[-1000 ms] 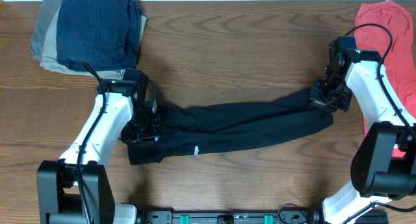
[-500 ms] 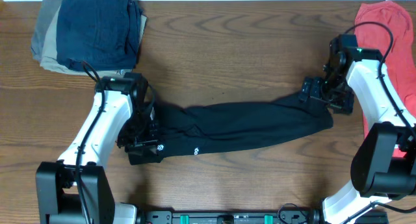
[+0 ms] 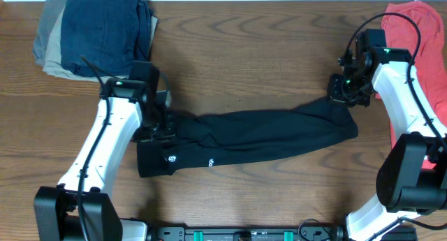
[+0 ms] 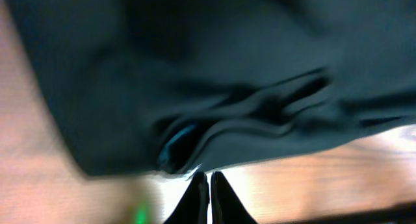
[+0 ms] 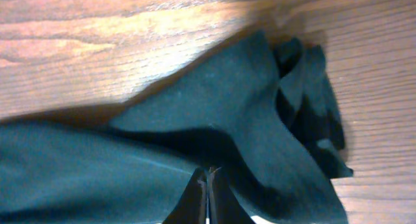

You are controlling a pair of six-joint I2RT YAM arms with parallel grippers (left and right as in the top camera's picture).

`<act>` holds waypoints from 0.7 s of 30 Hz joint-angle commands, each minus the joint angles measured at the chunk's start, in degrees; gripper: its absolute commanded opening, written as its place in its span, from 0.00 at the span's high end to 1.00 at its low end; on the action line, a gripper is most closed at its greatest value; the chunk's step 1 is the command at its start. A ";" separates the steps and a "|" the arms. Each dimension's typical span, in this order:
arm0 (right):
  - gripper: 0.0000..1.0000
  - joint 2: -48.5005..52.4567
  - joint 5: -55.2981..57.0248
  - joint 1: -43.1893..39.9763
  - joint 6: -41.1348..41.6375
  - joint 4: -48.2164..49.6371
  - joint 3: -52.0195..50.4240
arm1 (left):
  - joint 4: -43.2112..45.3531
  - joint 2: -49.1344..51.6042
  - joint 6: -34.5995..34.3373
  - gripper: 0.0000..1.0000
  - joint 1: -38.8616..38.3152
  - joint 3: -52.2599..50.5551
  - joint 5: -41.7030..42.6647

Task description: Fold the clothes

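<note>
Folding seems at its early step: the long black soft-fabric garment (image 3: 258, 136) lies stretched across the middle of the brown wooden table (image 3: 244, 45), the left gripper (image 4: 208, 180) at its left end and the right gripper (image 5: 208, 175) at its right end. Both claws are shut in the air above the cloth, and whether a thin layer is pinched I cannot tell. Next move, I judge, calls for a sure pinch on each end before lifting one over the other.
</note>
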 commanded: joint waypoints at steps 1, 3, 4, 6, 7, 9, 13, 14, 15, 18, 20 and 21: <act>0.98 -0.55 -0.70 2.08 -1.22 0.63 -2.67 | 3.10 -0.61 -0.17 0.94 -2.84 -3.02 5.33; 0.99 -0.55 -0.70 2.86 -1.22 2.36 -4.83 | 6.60 -0.61 -1.51 0.94 -4.72 -5.22 5.44; 0.98 -0.52 -0.68 3.26 -1.22 3.54 -6.03 | 8.46 -0.55 -2.71 0.94 -5.44 -6.36 5.44; 0.98 -0.52 -0.72 4.09 -1.11 6.14 -8.61 | 11.39 -0.07 -4.94 0.94 -5.92 -7.91 5.42; 0.98 -0.52 -0.68 4.39 -0.68 7.17 -9.64 | 12.39 0.13 -5.46 0.94 -5.88 -8.39 5.42; 0.98 -0.44 -0.74 4.87 0.74 9.99 -12.13 | 14.38 0.87 -5.55 0.94 -5.44 -9.35 4.74; 0.98 -0.33 -0.94 4.96 2.56 16.28 -17.16 | 16.37 2.93 -6.54 0.94 -4.61 -11.65 1.05; 0.98 -0.33 -0.90 4.96 2.93 17.97 -18.62 | 16.85 3.61 -6.56 0.94 -4.39 -12.35 0.96; 0.99 -0.33 -0.94 4.94 2.99 19.06 -19.63 | 17.44 4.33 -6.56 0.94 -4.13 -13.03 0.92; 0.99 -0.33 -0.92 4.96 3.82 21.62 -22.10 | 19.04 6.34 -6.58 0.94 -3.54 -14.51 0.92; 0.99 -0.33 -0.85 4.94 4.76 23.45 -23.45 | 18.91 7.82 -6.62 0.94 -2.93 -14.84 0.90; 0.98 -0.33 -0.85 4.90 4.87 24.41 -23.98 | 18.47 8.48 -6.80 0.94 -2.45 -14.84 0.87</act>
